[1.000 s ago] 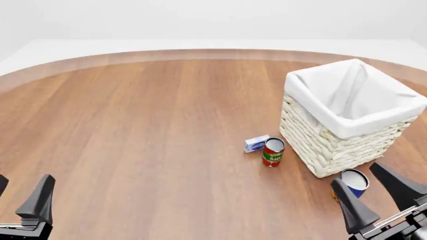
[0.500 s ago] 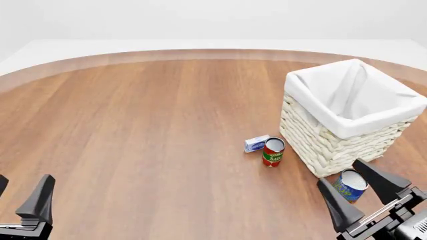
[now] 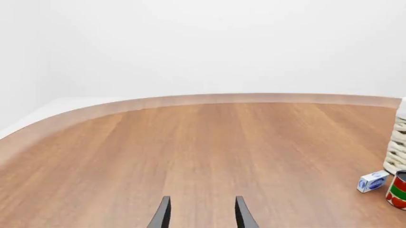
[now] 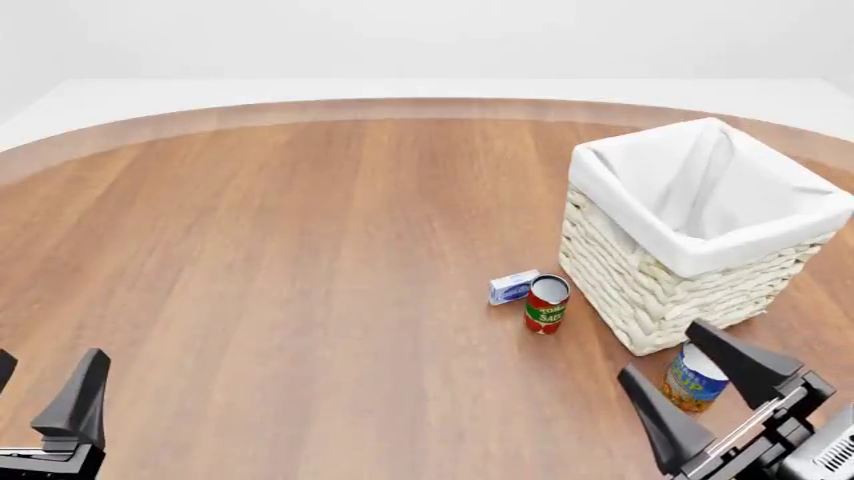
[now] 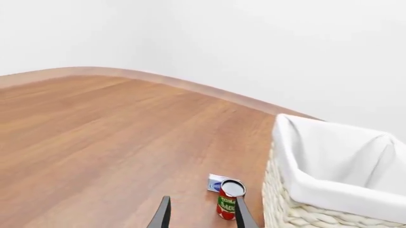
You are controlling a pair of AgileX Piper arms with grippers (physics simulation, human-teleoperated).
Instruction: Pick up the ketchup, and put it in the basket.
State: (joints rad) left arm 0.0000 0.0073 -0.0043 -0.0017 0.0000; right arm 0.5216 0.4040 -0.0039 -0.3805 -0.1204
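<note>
Wood table (image 4: 294,260) open leftward; basket (image 4: 667,290) near right edge; both fingers spread, seemingly empty.

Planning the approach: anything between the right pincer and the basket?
Yes: a blue-and-orange can stands on the table near the open right pincer, just before the basket. No ketchup bottle shows in any view.

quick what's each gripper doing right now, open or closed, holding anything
Left gripper: open, holding nothing.
Right gripper: open, holding nothing; its fingers are clear of the blue-and-orange can.
</note>
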